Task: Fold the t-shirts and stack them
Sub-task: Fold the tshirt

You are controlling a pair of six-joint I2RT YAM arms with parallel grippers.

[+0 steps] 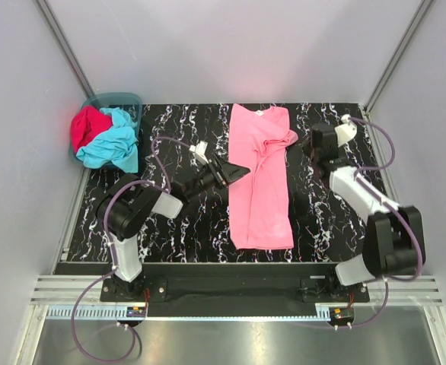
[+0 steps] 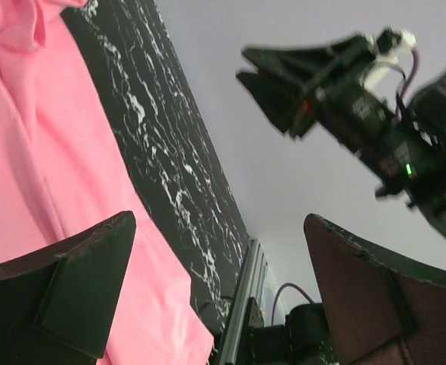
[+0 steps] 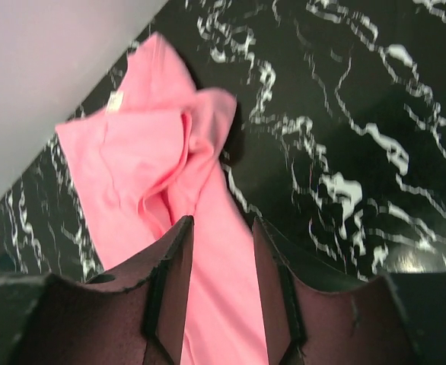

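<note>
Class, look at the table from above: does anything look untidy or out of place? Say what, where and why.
The pink t-shirt lies in a long strip, but its sleeve bunches and juts out at the far right corner. The turquoise t-shirt spills crumpled over the basket rim.

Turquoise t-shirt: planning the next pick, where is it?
Top view, far left corner of the table: the turquoise t-shirt spills from the teal basket, right of the red t-shirt.

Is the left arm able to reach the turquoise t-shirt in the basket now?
Probably yes: the turquoise t-shirt spills over the basket rim on that arm's side, nothing lies between them, and the left end effector is open, holding nothing.
</note>
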